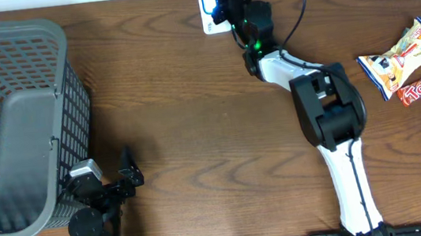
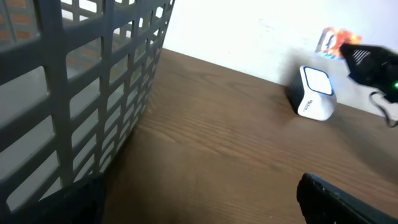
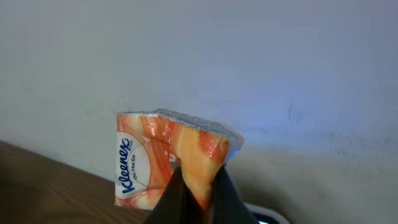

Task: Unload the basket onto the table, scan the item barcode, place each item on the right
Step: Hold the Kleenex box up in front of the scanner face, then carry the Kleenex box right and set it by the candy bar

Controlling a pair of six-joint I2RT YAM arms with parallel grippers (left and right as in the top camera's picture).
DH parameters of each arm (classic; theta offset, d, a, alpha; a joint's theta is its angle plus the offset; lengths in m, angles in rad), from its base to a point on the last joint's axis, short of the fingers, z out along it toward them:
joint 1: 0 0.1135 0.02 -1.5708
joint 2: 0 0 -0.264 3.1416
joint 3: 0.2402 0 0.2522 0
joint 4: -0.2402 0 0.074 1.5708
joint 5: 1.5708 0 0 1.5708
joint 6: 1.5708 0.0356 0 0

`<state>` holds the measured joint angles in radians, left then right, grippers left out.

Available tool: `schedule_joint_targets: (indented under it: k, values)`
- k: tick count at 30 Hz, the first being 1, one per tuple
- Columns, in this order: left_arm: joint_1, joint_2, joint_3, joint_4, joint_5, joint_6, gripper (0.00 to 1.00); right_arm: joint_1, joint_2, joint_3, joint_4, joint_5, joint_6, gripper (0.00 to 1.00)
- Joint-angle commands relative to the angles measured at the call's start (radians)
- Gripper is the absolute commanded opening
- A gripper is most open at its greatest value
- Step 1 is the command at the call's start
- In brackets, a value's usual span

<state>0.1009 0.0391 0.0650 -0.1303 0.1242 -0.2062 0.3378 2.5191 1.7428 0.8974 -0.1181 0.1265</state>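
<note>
Orange tissue pack (image 3: 166, 155) pinched by its bottom edge in the right gripper (image 3: 196, 190), jaws tight on it. White scanner (image 2: 314, 93) sits just below that gripper. Left gripper (image 1: 110, 175) is spread wide, holding nothing, with the grey basket (image 1: 4, 118) right beside it.

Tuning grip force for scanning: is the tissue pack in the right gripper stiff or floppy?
Probably soft: the tissue pack creases where the right gripper pinches it. Likely light, since an edge pinch holds it up. It looks glossy, so it might slip.
</note>
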Motion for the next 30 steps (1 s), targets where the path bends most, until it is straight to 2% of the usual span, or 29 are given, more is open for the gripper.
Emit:
schedule_joint_targets:
  k: [1, 11, 15, 18, 22, 25, 26, 28, 30]
  values:
    - [-0.002, -0.002, -0.024, -0.011, -0.005, 0.002, 0.98, -0.01, 0.068, 0.073, -0.005, -0.008, -0.019, 0.01]
    - [-0.002, -0.002, -0.024, -0.011, -0.005, 0.002, 0.98, -0.032, 0.09, 0.094, -0.032, -0.005, -0.019, 0.01]
    - [-0.002, -0.002, -0.024, -0.011, -0.005, 0.002, 0.98, -0.059, 0.055, 0.093, -0.038, -0.049, 0.026, 0.01]
    - [-0.002, -0.002, -0.024, -0.011, -0.005, 0.002, 0.98, -0.097, -0.016, 0.093, -0.114, -0.125, 0.087, 0.01]
    - [-0.002, -0.002, -0.024, -0.011, -0.005, 0.002, 0.98, -0.163, -0.157, 0.093, -0.368, -0.164, 0.123, 0.01]
    - [-0.002, -0.002, -0.024, -0.011, -0.005, 0.002, 0.98, -0.218, -0.29, 0.093, -0.642, -0.111, 0.034, 0.01]
    - [-0.002, -0.002, -0.024, -0.011, -0.005, 0.002, 0.98, -0.25, -0.373, 0.093, -0.814, -0.011, -0.041, 0.01]
    - [-0.002, -0.002, -0.024, -0.011, -0.005, 0.002, 0.98, -0.276, -0.447, 0.093, -0.97, 0.123, -0.101, 0.01]
    - [-0.002, -0.002, -0.024, -0.011, -0.005, 0.002, 0.98, -0.309, -0.52, 0.093, -1.151, 0.338, -0.126, 0.01]
